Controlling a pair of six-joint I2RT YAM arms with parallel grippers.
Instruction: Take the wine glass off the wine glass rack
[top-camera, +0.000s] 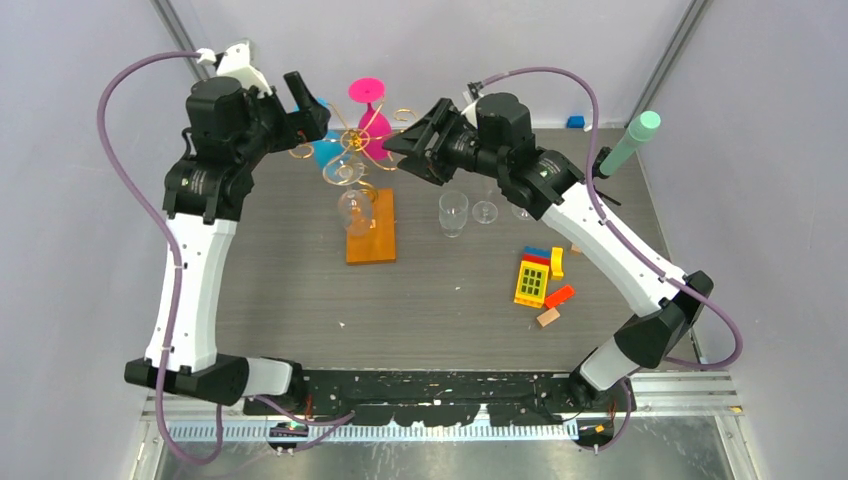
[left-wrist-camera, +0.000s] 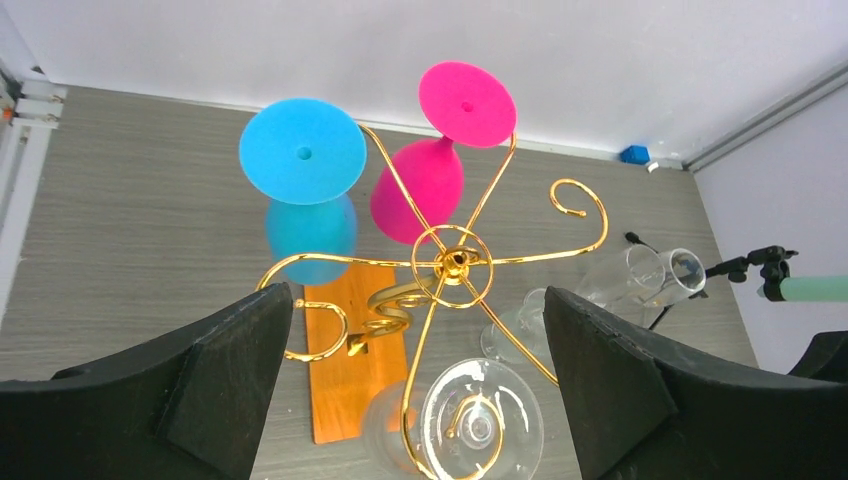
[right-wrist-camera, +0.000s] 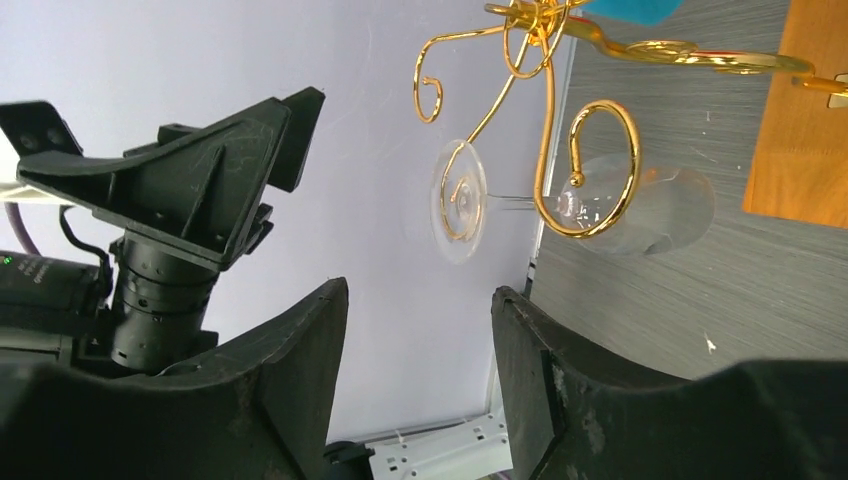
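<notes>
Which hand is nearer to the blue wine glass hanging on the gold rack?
Left. The left hand is close beside the blue wine glass, on the left of the rack. The right hand is across the central post, next to the pink glass.

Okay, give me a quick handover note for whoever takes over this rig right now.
The left gripper is open and empty, just left of the rack top.
The right gripper is open and empty, on the rack's right, lined up towards the clear glass.
The rack is upright on its base. The blue glass, pink glass and clear glass hang from it upside down.
Three table glasses are right of the base.
Done: both grippers at the rack, nothing gripped.
Left: grip a hanging glass and slide it off its arm.
</notes>
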